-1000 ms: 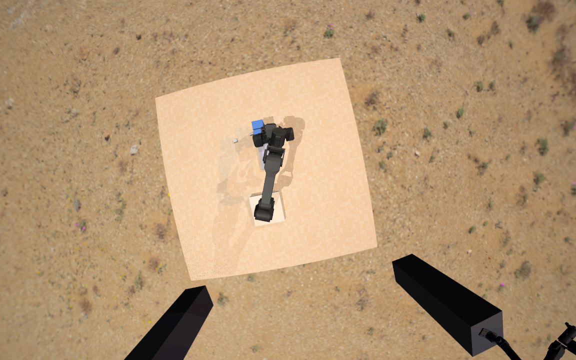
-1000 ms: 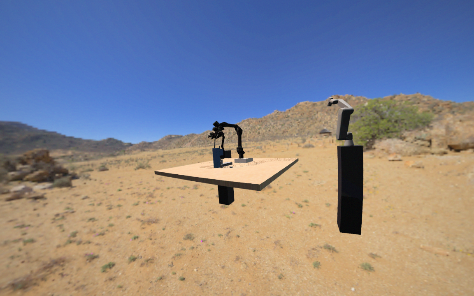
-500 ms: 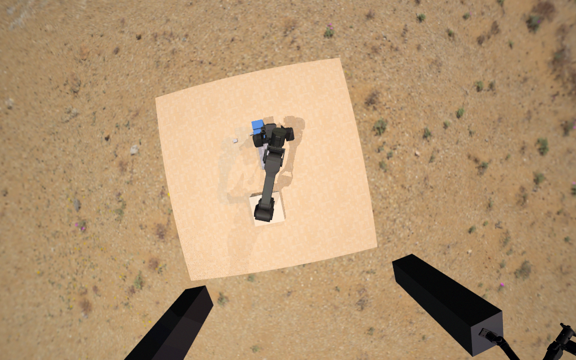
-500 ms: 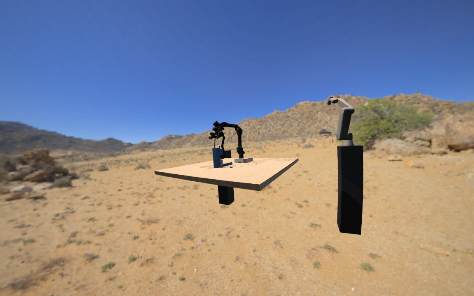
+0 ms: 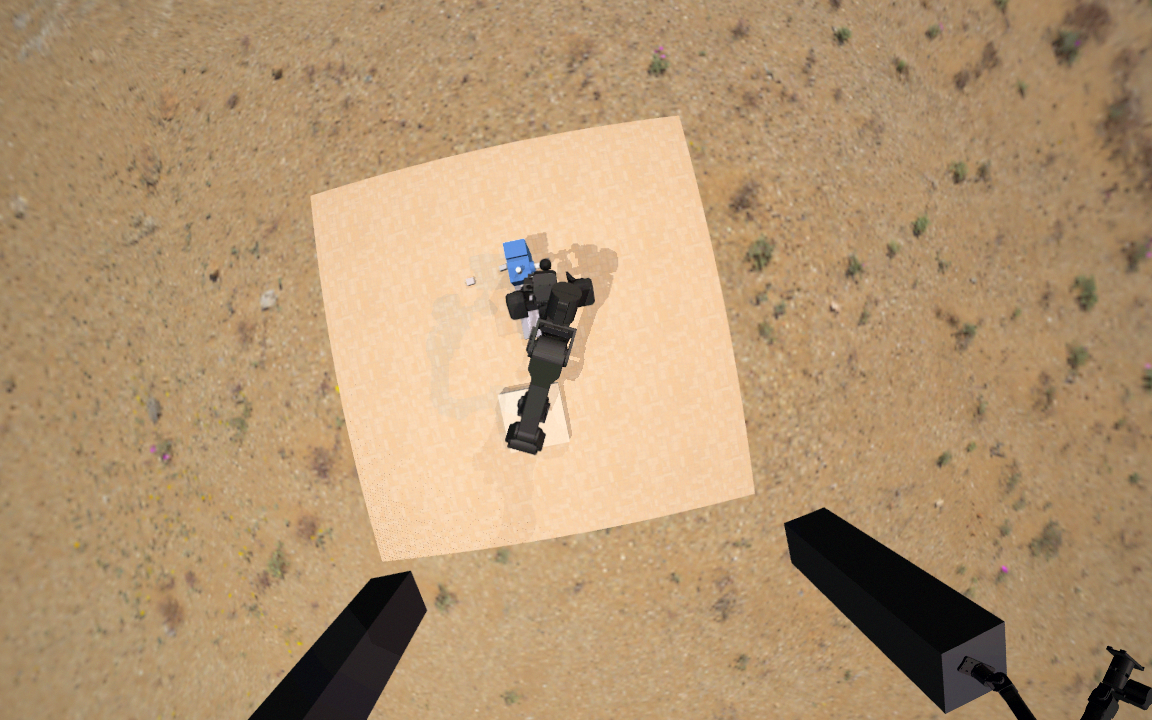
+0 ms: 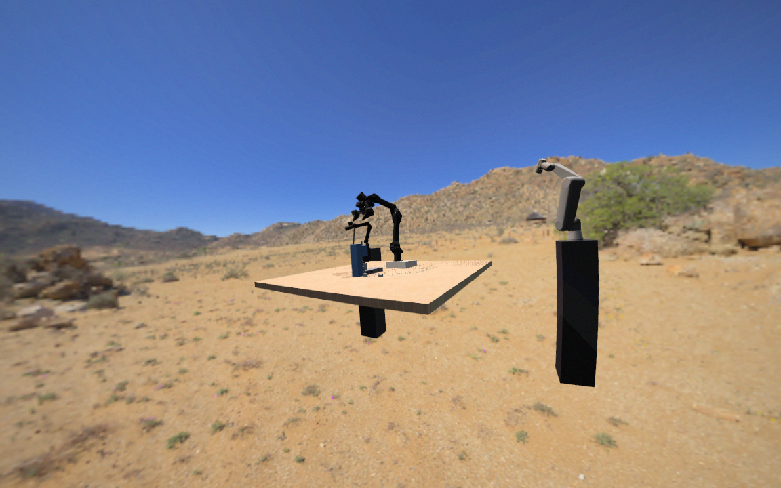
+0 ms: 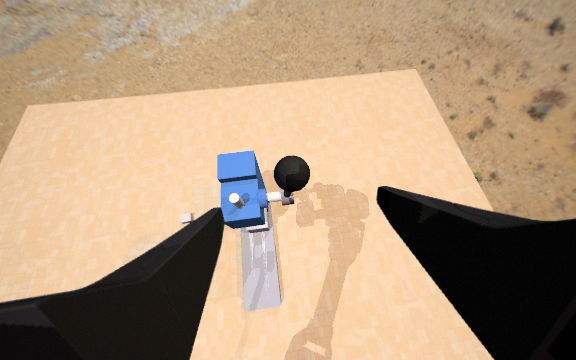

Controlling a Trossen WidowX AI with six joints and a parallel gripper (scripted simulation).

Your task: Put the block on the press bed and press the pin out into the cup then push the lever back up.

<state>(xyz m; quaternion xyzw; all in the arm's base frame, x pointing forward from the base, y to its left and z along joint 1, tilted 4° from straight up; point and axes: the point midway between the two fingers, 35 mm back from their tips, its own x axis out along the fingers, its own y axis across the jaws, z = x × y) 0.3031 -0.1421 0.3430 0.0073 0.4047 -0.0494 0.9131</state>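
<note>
The claw (image 5: 551, 291) (image 6: 360, 216) (image 7: 301, 203) has its fingers wide apart, with nothing gripped. From its wrist, the ball-topped lever (image 5: 545, 264) (image 6: 354, 235) (image 7: 292, 173) shows in the gap between the fingers, out past them and touching neither. From the side, the lever stands upright below the claw. The blue press (image 5: 516, 250) (image 6: 356, 261) (image 7: 240, 180) is on the table (image 5: 652, 402) (image 6: 332, 290) (image 7: 93, 150), just beside the lever, with a white post (image 5: 518, 269) (image 7: 236, 200) poking out of its top. What looks like the block (image 7: 259, 226) peeks from under the press's head, on the grey bed (image 5: 530, 324) (image 6: 372, 271) (image 7: 261, 280), below the claw and apart from it. I can't see its pin. A small pale cube (image 5: 470, 281) (image 6: 380, 275) (image 7: 186, 218) lies on the table near the press, on the side away from the lever.
</note>
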